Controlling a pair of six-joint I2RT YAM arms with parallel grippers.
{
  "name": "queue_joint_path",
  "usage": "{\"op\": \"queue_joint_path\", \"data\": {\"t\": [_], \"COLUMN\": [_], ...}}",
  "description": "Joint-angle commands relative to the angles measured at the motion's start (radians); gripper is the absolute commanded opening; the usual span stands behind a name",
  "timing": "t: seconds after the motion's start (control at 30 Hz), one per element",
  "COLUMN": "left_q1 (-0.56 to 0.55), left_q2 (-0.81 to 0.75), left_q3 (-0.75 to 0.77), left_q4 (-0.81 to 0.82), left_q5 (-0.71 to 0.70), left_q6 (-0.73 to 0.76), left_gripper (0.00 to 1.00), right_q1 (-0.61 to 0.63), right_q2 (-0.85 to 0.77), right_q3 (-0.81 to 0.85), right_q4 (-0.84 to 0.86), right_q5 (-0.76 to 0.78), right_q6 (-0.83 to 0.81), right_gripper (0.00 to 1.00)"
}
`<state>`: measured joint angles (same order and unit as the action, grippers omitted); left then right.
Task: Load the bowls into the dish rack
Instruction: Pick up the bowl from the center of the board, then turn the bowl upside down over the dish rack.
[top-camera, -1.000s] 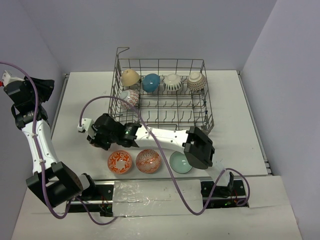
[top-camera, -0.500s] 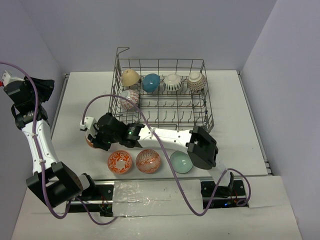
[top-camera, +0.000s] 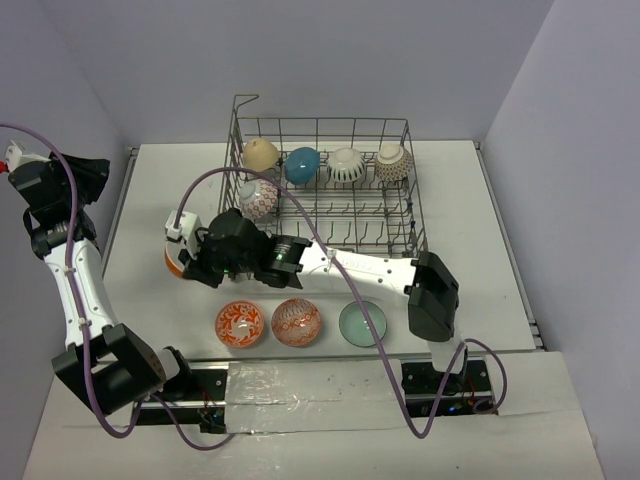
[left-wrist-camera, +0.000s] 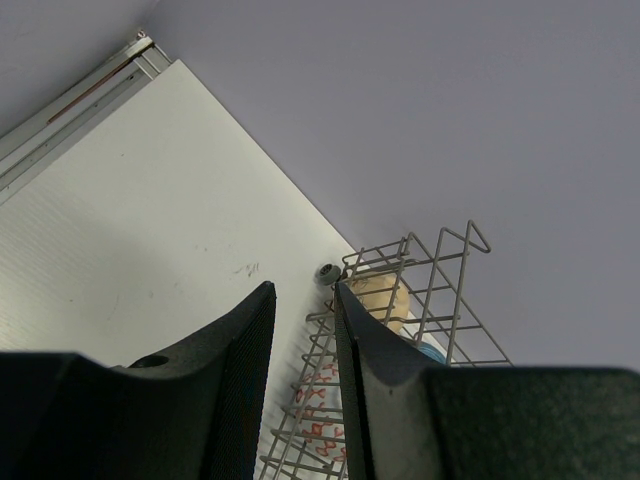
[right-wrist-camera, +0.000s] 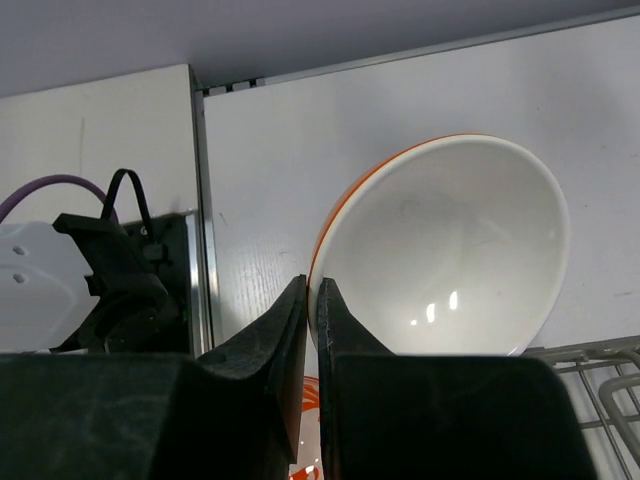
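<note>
My right gripper (right-wrist-camera: 311, 285) is shut on the rim of a plain orange bowl (right-wrist-camera: 450, 250) with a white inside, held tilted just left of the dish rack (top-camera: 330, 190); in the top view this bowl (top-camera: 174, 262) shows beside the gripper (top-camera: 188, 260). Several bowls stand in the rack: tan (top-camera: 261, 154), teal (top-camera: 301, 165), white striped (top-camera: 346, 165), another pale one (top-camera: 392, 162) and a red-patterned one (top-camera: 259, 198). On the table lie two orange-red patterned bowls (top-camera: 240, 323) (top-camera: 296, 322) and a pale green bowl (top-camera: 362, 323). My left gripper (left-wrist-camera: 305, 290) hangs open and empty, high at the far left.
The right arm stretches across the table in front of the rack. The left arm (top-camera: 75, 280) stands along the left edge. Walls close the table at the back and both sides. A taped strip (top-camera: 300, 385) runs along the near edge.
The right gripper has shifted slightly back and left with the orange bowl. Its elbow swung right, uncovering the pale green bowl. The left arm has not moved.
</note>
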<state>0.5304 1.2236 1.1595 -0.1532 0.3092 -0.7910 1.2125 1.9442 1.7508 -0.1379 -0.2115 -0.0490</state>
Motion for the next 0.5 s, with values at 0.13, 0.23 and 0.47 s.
{"op": "queue_joint_path", "data": {"t": [0.13, 0.23, 0.47], "left_q1": [-0.004, -0.004, -0.004], "left_q2": [-0.024, -0.024, -0.024], "left_q3": [0.000, 0.000, 0.000], "left_q4": [0.041, 0.041, 0.041], "left_q5": [0.007, 0.010, 0.010], "left_q6": [-0.004, -0.004, -0.004], "left_gripper": [0.35, 0.35, 0.36], "right_q1": [-0.031, -0.042, -0.074], "right_q2": [-0.117, -0.140, -0.191], "right_q3": [-0.034, -0.050, -0.065], "right_q4": [0.127, 0.132, 0.181], "right_q5": [-0.042, -0.045, -0.048], "right_q6": [0.034, 0.041, 0.047], "right_gripper": [0.00, 0.00, 0.00]}}
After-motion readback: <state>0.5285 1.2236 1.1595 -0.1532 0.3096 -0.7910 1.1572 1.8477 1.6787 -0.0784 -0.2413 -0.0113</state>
